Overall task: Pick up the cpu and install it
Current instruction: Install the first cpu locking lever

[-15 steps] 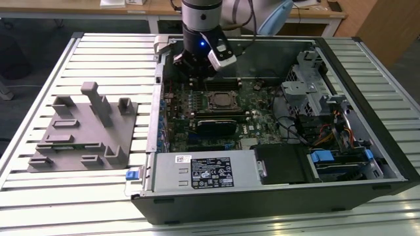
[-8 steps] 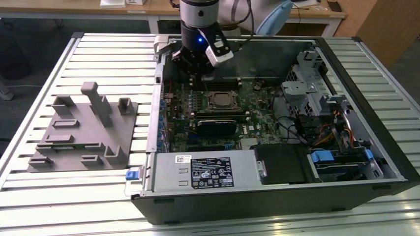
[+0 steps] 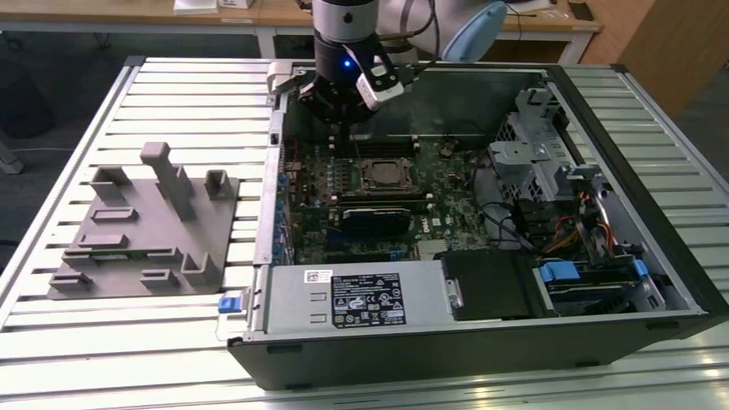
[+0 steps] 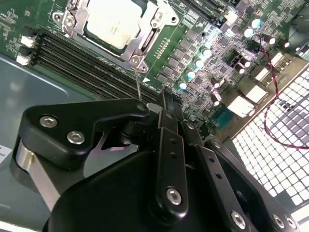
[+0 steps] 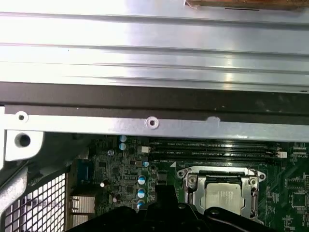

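An open computer case (image 3: 479, 342) is lying on a slatted metal table (image 3: 171, 111) — a grey moulded fixture (image 3: 142, 231) is sitting beside it, toward the exterior view's left.

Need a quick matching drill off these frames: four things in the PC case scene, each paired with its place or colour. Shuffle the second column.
1. cpu
2. gripper
3. power-supply box
4. grey fixture

A. on the slatted table, outside the case, at the exterior view's left
B. silver, white label, at the case's near edge
C. seated in the socket frame
D. above the motherboard, beside the socket

Pairs: 1-C, 2-D, 3-B, 4-A
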Robot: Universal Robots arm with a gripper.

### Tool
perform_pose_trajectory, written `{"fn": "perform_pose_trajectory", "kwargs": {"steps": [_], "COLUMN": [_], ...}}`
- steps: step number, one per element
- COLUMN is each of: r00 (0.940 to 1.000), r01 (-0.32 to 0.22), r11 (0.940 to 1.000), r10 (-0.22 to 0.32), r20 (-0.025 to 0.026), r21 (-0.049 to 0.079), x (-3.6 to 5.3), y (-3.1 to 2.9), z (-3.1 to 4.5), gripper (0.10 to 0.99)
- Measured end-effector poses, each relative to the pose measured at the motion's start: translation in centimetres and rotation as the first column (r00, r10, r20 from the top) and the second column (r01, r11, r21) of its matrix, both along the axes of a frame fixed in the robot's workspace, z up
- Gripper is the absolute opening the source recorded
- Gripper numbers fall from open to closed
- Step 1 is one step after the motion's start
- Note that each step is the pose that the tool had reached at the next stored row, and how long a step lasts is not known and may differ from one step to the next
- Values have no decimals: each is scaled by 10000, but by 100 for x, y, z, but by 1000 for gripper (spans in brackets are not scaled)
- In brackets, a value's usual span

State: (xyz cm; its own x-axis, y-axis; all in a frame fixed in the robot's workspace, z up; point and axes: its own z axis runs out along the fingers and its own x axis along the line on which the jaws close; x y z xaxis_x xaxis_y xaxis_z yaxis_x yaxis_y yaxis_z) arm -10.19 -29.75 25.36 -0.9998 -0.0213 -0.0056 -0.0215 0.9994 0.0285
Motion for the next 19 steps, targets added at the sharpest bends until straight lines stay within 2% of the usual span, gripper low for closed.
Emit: {"fn": "perform_pose_trajectory", "kwargs": {"steps": [2,6,15,19], "r00": [10000,10000,10000,10000], "r01": [-1,0,0,1], "r11": [10000,10000,10000,10000], "r10": [1,0,0,-1], "r20": [21,27,26,28], "r21": [1,3,3,4], "x": [3,47,244,261], "y": [1,3,9,8], "z": [0,-1,-3,-3], "gripper": [106,106,106,106]}}
